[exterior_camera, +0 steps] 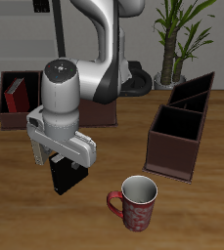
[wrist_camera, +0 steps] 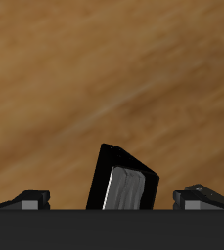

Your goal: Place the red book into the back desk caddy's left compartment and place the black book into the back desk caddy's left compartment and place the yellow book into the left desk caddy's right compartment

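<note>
The black book (exterior_camera: 65, 176) stands upright on the table, nearer the front edge than the caddies. My gripper (exterior_camera: 62, 159) is directly above it and open. In the wrist view the black book (wrist_camera: 123, 187) sits between my two fingertips (wrist_camera: 31, 198) with a gap on each side, so neither finger touches it. The red book (exterior_camera: 14, 98) stands inside the end compartment of the back desk caddy (exterior_camera: 6, 115); my arm hides much of that caddy. The left desk caddy (exterior_camera: 174, 154) shows three dark compartments. The yellow book is out of view.
A red and white mug (exterior_camera: 135, 202) stands near the table's front edge, between the black book and the left desk caddy. A potted plant (exterior_camera: 180, 34) stands behind the table.
</note>
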You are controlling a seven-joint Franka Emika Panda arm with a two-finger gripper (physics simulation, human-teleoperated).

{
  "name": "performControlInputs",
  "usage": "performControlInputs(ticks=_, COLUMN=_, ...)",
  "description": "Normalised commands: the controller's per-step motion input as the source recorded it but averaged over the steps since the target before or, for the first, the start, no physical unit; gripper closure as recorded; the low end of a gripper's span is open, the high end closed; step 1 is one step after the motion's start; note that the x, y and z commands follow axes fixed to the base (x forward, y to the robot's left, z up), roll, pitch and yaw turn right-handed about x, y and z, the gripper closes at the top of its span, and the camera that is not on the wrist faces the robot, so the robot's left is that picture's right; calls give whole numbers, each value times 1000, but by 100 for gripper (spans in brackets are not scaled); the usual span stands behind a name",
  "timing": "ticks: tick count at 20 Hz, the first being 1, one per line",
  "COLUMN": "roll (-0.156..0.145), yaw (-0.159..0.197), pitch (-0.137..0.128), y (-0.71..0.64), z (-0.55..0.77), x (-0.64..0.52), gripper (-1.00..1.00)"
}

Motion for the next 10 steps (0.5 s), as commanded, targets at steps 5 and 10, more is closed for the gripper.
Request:
performControlInputs(ticks=5, roll=-32, yaw=-15, pitch=35, y=-68, z=-179, x=16, gripper=-100)
performControlInputs(ticks=10, roll=-7, yaw=-28, pitch=27, y=-60, z=-96, x=31, gripper=100)
